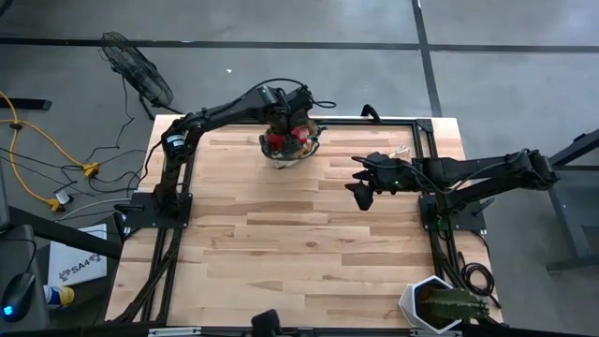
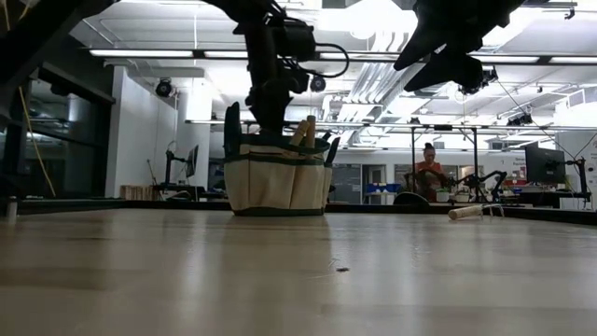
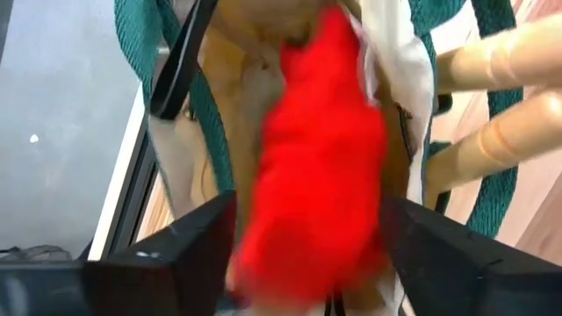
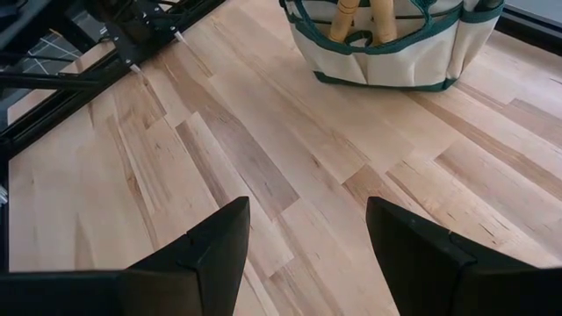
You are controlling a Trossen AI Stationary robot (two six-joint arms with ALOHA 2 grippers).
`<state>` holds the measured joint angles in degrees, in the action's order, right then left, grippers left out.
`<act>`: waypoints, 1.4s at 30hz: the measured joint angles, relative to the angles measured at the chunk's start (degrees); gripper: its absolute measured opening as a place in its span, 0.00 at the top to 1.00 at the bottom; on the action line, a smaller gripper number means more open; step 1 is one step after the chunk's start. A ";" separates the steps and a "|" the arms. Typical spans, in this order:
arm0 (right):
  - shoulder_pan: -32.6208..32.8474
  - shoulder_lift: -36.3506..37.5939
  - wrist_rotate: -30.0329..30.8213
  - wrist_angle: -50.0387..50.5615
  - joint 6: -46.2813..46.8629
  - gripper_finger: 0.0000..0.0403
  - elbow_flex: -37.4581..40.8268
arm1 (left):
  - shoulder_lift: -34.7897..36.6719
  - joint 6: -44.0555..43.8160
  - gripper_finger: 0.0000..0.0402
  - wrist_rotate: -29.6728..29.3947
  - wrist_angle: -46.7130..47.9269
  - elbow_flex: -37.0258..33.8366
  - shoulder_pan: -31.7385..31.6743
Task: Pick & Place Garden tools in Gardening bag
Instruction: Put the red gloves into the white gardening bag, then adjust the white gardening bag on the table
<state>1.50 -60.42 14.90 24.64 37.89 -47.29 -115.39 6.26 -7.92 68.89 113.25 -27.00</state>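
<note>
Pale plank table, canvas bag, left gripper spread around red cloth

Grey concrete floor with a standing fan — bright ceiling strip lights, distant workbenches.

The light wooden tabletop is open across its centre. The tan canvas gardening bag with green trim, its mouth filled by red fabric and wooden handles, obstructs the far edge. The white hexagonal plant pot blocks one near corner.
</note>
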 joint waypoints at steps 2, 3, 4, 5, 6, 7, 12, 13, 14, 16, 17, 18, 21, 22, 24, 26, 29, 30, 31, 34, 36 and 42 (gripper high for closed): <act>0.00 0.00 0.00 0.00 0.00 0.45 0.00 | 0.02 -0.01 0.28 0.00 1.16 0.41 0.00; 0.00 0.00 0.00 0.00 0.00 0.45 0.00 | 0.02 0.01 0.26 -0.02 1.41 0.59 0.00; 0.00 0.00 0.00 0.00 0.00 0.45 0.00 | 0.02 0.01 0.24 -0.05 1.85 0.81 0.00; 0.00 0.00 0.00 0.01 -0.01 0.45 0.00 | 0.02 -0.04 0.23 -0.07 2.27 1.10 0.00; 0.00 0.00 0.00 0.00 -0.02 0.45 0.00 | 0.02 -0.07 0.22 -0.07 2.28 1.50 0.00; 0.00 0.00 0.00 0.00 -0.02 0.45 0.00 | 0.02 -0.10 0.22 -0.07 2.17 1.92 0.00; 0.00 0.00 0.00 0.04 -0.04 0.45 0.00 | 0.02 2.14 0.22 0.05 4.53 5.13 0.22; 0.00 0.00 0.00 0.13 -0.04 0.45 0.00 | 0.02 3.57 0.22 0.32 5.19 5.77 0.46; 0.00 0.00 0.00 0.35 -0.07 0.45 0.00 | 0.04 5.37 0.22 0.94 5.95 6.30 0.57; 0.00 0.00 -0.01 0.99 -0.07 0.45 0.00 | 0.04 8.89 0.22 3.30 7.10 7.03 1.30; 0.00 0.00 0.00 1.32 -0.09 0.45 0.00 | 0.06 10.37 0.22 5.17 7.54 7.24 1.84; 0.00 0.00 0.00 1.75 -0.09 0.45 0.00 | 0.22 11.66 0.22 6.73 8.03 7.24 2.33; 0.00 0.00 -0.02 2.72 -0.09 0.45 0.00 | 0.39 13.64 0.22 8.97 9.25 7.24 4.48; 0.00 0.00 -0.02 2.83 -0.10 0.45 0.00 | 0.39 13.99 0.22 8.79 9.45 7.24 5.36; 0.00 0.00 -0.02 3.25 -0.11 0.45 0.00 | 0.39 14.47 0.22 7.92 9.49 7.24 6.95; 0.01 0.00 -0.02 3.37 -0.14 0.45 0.00 | 0.40 14.52 0.22 6.97 9.51 7.24 8.48; 0.00 0.00 -0.03 3.37 -0.48 0.45 0.00 | 0.43 14.54 0.22 4.66 9.98 6.88 10.62; 0.00 0.00 -0.02 3.37 -0.56 0.45 0.00 | 0.48 14.67 0.22 4.27 10.04 6.31 11.28; 0.00 0.00 -0.02 3.37 -0.63 0.45 0.00 | 0.50 14.99 0.22 4.01 10.04 5.58 11.93; 0.00 0.00 -0.02 3.41 -1.46 0.45 0.00 | 0.50 15.37 0.26 2.37 9.34 2.83 13.46; 0.00 0.00 -0.01 3.42 -2.01 0.45 0.00 | 0.50 15.39 0.29 1.10 8.03 1.00 14.09; 0.00 0.00 -0.02 3.43 -2.12 0.45 0.00 | 0.48 15.00 0.40 -3.89 4.39 -1.86 14.27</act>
<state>1.50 -60.42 14.87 28.08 35.77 -47.29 -114.91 21.26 -11.81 73.29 111.39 -12.73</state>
